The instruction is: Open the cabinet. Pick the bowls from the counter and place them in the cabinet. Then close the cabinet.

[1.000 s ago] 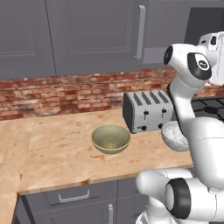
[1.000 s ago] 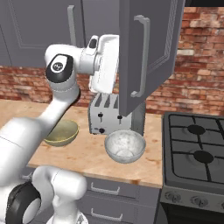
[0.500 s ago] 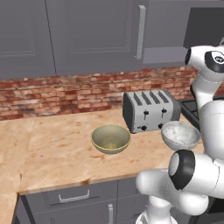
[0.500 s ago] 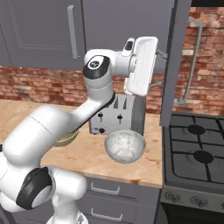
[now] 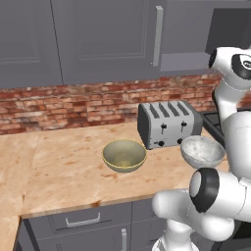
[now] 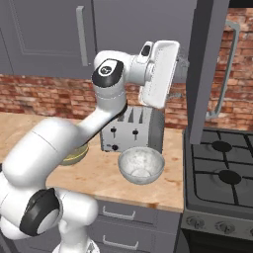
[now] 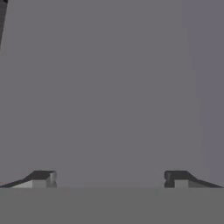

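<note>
While the cabinet [image 6: 207, 74] door has swung wider, the jaws stay wide, apparently holding nothing.

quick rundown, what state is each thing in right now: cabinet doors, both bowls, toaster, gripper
right cabinet door: swung open, edge toward the camera
left cabinet door: shut
olive-tan bowl: upright on the counter, empty
white marbled bowl: upright on the counter in front of the toaster, empty
toaster: upright, slots empty
gripper: fingers wide apart, holding nothing
</note>
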Tool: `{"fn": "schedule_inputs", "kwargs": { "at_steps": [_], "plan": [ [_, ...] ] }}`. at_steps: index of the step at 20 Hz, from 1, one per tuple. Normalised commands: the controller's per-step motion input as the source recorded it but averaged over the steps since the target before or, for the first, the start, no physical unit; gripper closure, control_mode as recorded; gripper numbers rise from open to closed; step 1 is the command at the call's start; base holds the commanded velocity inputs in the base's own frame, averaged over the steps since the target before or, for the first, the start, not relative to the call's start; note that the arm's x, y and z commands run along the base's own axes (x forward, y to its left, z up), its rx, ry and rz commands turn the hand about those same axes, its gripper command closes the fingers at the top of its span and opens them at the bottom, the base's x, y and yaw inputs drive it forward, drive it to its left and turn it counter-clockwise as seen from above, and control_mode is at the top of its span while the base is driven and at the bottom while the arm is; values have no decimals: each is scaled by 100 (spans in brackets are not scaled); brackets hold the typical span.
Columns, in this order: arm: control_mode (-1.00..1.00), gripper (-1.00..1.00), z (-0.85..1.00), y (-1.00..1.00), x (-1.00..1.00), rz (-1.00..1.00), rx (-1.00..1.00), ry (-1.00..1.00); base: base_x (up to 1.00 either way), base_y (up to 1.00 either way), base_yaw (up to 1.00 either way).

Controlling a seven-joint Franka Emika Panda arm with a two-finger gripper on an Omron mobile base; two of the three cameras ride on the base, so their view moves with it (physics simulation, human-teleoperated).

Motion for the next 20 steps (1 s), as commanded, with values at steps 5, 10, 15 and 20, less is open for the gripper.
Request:
{"fn": "schedule_inputs", "kwargs": {
  "at_steps": [5,10,15,20],
  "plan": [
    [-100,-100,36,61,-7,7,23,-22,0,0,0],
    [-100,-100,11,93,0,13,24,-19,0,0,0],
    [-100,-100,0,95,-1,17,19,-21,0,0,0],
    [-100,-100,0,72,-12,14,20,-27,0,0,0]
  ]
}}
